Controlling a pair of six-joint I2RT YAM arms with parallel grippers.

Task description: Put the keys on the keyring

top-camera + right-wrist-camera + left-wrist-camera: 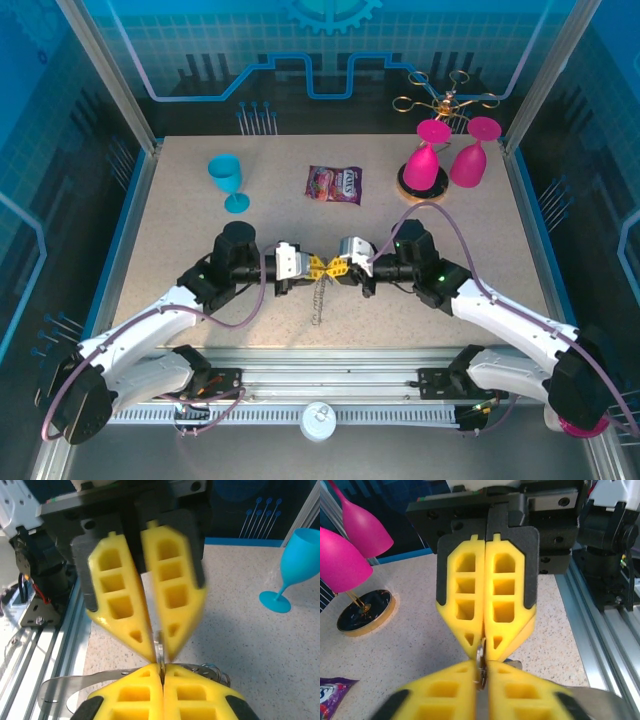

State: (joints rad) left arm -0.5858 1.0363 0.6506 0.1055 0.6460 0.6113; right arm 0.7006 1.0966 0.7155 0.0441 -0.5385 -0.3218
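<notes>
My two grippers meet tip to tip above the middle of the table. The left gripper has its yellow fingers parted a crack. The right gripper is shut on a thin silver metal piece that stands edge-on between both pairs of tips. A speck of blue shows beside it; whether that is the key I cannot tell. The keyring, a thin dark beaded chain, hangs from the meeting point down to the table.
A blue goblet stands at the back left and a purple snack bag at the back middle. Two pink goblets hang upside down on a gold stand with a round base at the back right. The metal rail runs along the near edge.
</notes>
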